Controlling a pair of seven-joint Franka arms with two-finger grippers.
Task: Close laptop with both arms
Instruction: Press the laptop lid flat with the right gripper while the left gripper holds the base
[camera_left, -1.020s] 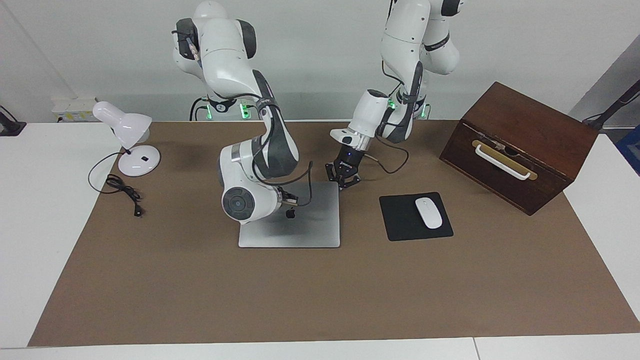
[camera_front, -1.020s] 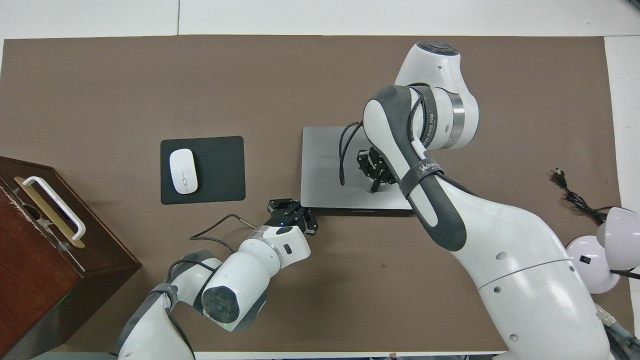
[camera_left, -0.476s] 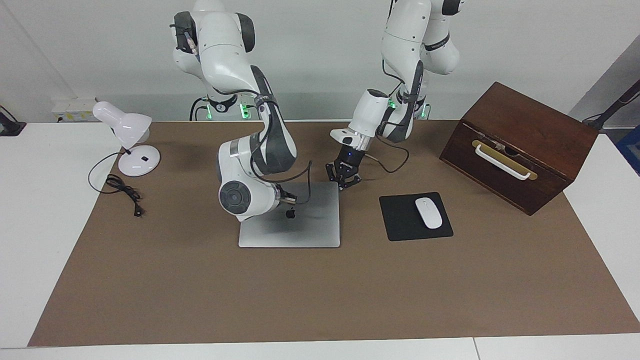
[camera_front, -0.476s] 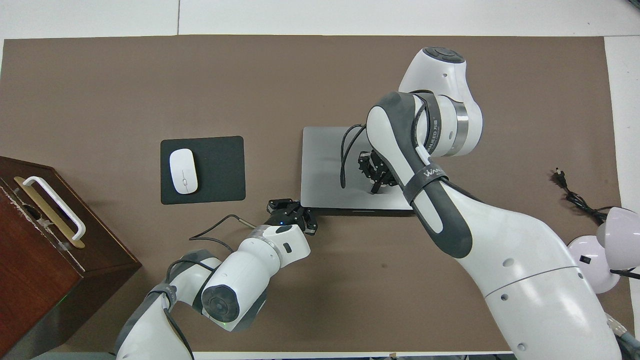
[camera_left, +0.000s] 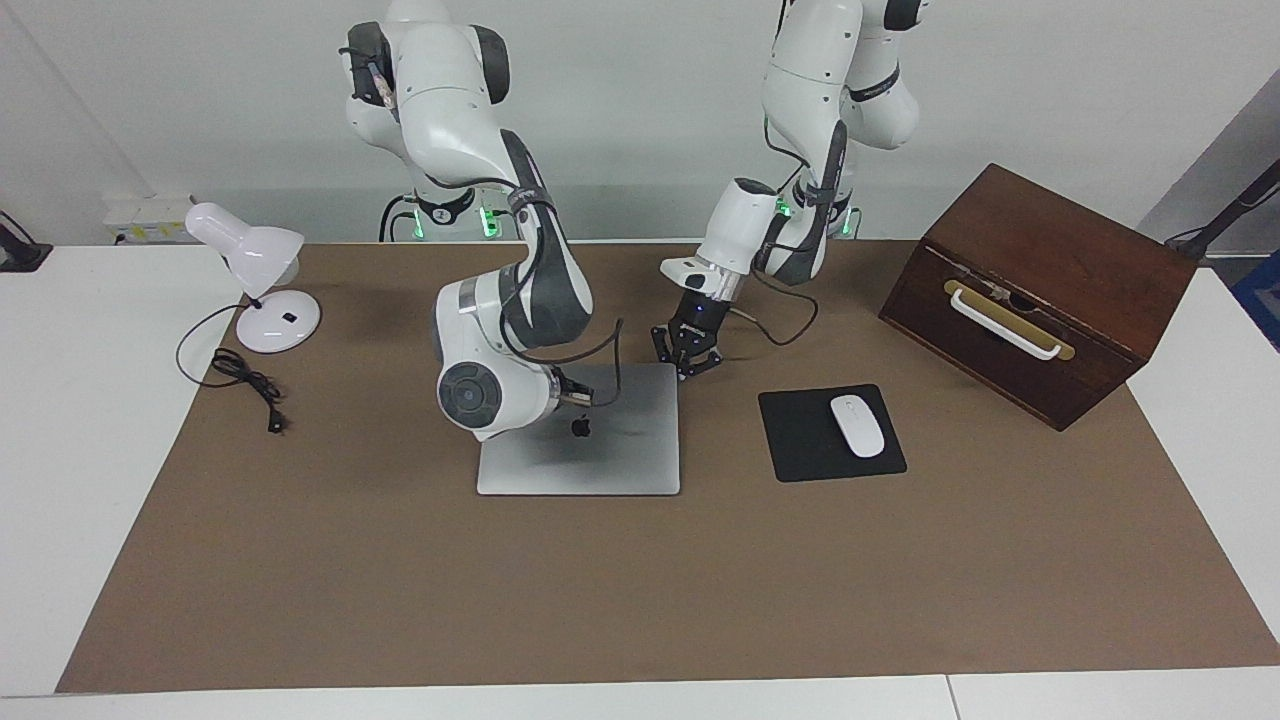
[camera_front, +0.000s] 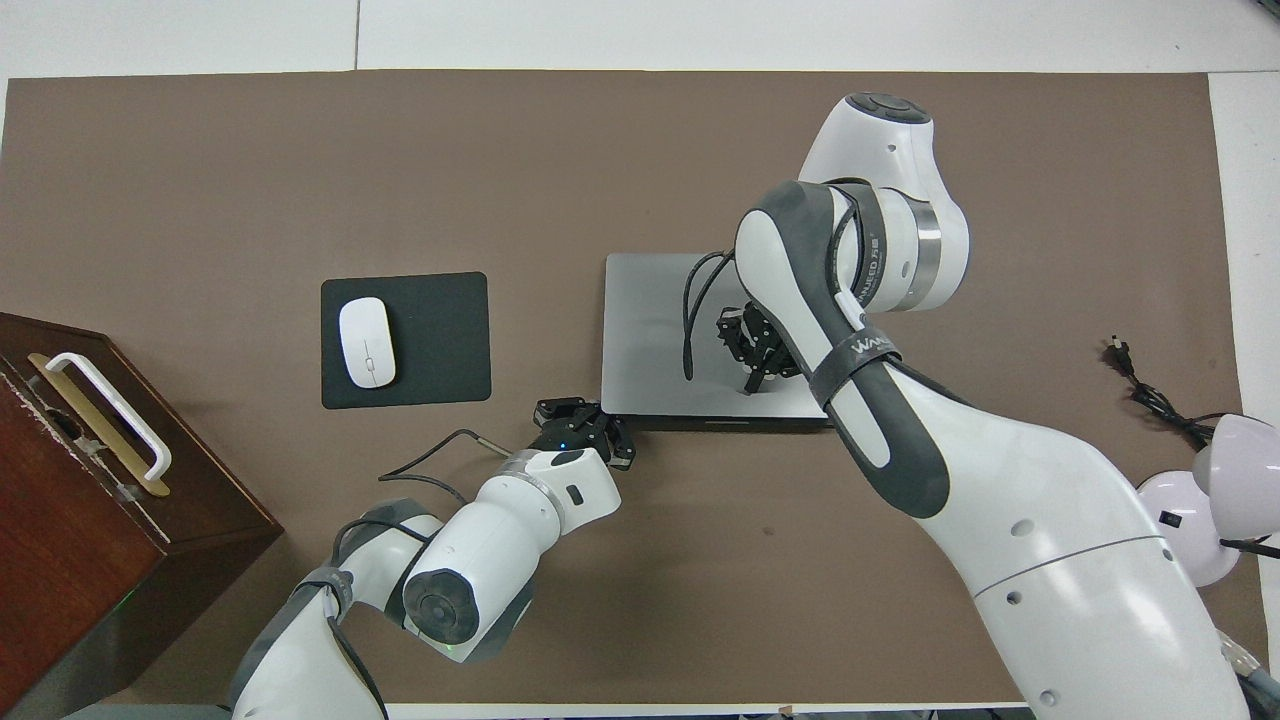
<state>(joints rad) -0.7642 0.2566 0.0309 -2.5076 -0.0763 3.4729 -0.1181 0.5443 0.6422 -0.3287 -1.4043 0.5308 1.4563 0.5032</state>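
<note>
The laptop (camera_left: 600, 445) lies shut and flat at the centre of the facing view, lid up with the dark apple logo showing, on the brown mat (camera_left: 640, 600) that covers the table. In the overhead view it sits just right of the frame's centre.

The right gripper (camera_front: 752, 345) is over the middle of the lid, tucked under the right arm's bulky wrist; whether its jaws are open or shut, and whether it touches the lid, cannot be told. In the facing view only a sliver of it shows beside the logo.

The left gripper (camera_left: 686, 358) is at the upper right corner of the laptop in the facing view, pointing down at the mat just beside the front edge. Its jaws stand a little apart and hold nothing.

Right of the laptop in the facing view a white mouse (camera_left: 858, 425) rests on a black mouse pad (camera_left: 800, 445). A wooden box (camera_left: 1040, 290) sits at the right, a white desk lamp (camera_left: 255, 270) at the upper left.
</note>
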